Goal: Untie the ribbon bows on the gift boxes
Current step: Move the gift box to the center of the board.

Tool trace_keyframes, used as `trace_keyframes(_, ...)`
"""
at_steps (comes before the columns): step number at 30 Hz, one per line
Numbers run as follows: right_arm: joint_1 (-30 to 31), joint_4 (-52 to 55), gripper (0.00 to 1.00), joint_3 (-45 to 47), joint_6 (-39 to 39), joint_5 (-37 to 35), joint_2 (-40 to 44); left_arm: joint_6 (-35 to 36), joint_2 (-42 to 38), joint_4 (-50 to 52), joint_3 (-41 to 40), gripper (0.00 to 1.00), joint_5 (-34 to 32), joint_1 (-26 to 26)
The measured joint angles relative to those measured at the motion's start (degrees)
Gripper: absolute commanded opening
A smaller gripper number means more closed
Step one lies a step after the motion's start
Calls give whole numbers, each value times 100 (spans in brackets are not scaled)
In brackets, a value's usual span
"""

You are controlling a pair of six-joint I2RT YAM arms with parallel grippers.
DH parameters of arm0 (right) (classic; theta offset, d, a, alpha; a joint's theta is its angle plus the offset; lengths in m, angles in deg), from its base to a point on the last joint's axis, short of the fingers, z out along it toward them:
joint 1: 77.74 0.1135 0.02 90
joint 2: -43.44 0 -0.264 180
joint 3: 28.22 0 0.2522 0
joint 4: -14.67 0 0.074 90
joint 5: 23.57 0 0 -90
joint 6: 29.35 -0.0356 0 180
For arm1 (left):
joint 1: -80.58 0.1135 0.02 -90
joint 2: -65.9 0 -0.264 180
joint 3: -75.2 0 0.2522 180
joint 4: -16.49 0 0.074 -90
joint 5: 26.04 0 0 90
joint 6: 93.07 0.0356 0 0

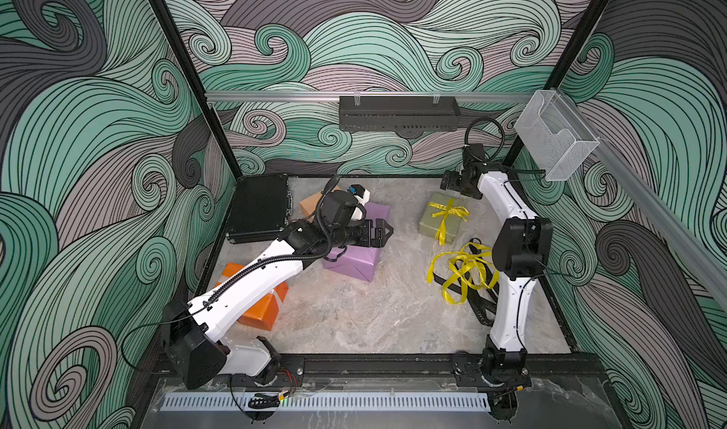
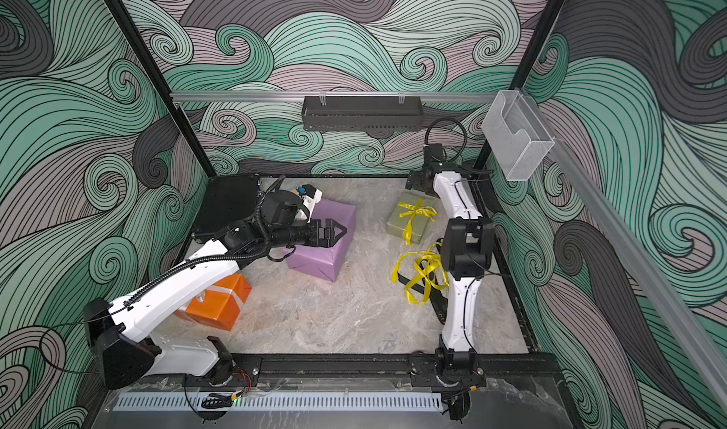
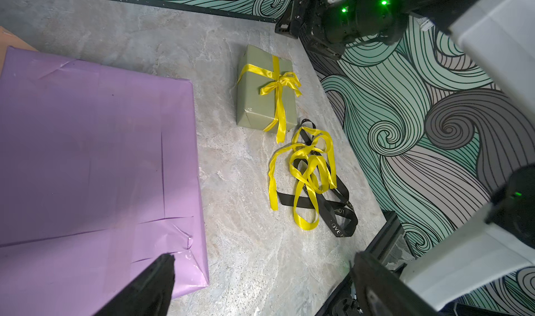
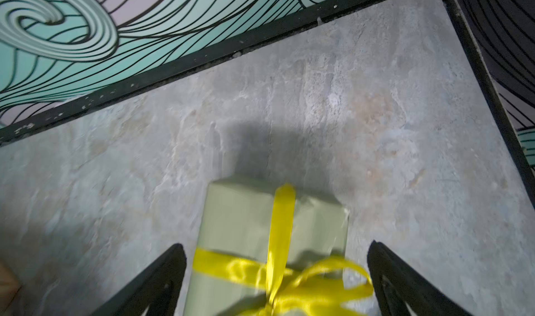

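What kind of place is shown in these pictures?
Probably a robot test cell: a left arm and a right arm on a black rail, wave-patterned walls enclosing the tabletop, and wrapped boxes like the olive-green box as props.

Black textured case (image 1: 259, 206) in the far left corner — higher up, black slotted tray (image 1: 398, 114) and clear bin (image 1: 554, 140).

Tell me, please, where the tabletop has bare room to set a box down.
The widest bare stretch of table lies between the orange box, purple box and loose ribbon pile. Crowded: around the black case and the olive box.
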Motion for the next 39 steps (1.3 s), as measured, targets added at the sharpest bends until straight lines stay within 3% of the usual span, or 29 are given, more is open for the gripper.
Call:
trace_keyframes(7, -114, 286, 77, -1561, -48, 232, -1488, -2, 0, 0, 0, 96, 22, 0)
trace_keyframes(12, -118, 380, 65, -1843, -149, 479, -1906, -2, 0, 0, 2, 96, 55, 0)
trace_keyframes(17, -164, 400, 63, -1751, -332, 765, -1891, -4, 0, 0, 2, 96, 118, 2)
trace_keyframes(23, -188, 190, 65, -393, -577, 1150, -1272, -7, 0, -2, 9, 96, 170, 26)
trace_keyframes(28, -72, -291, 66, 1499, -765, 1325, -199, -7, 0, -2, 11, 96, 184, 42)
trace_keyframes(39, 841, -1401, 67, 3869, -990, 1554, 1727, 26, 0, -2, 11, 96, 177, 42)
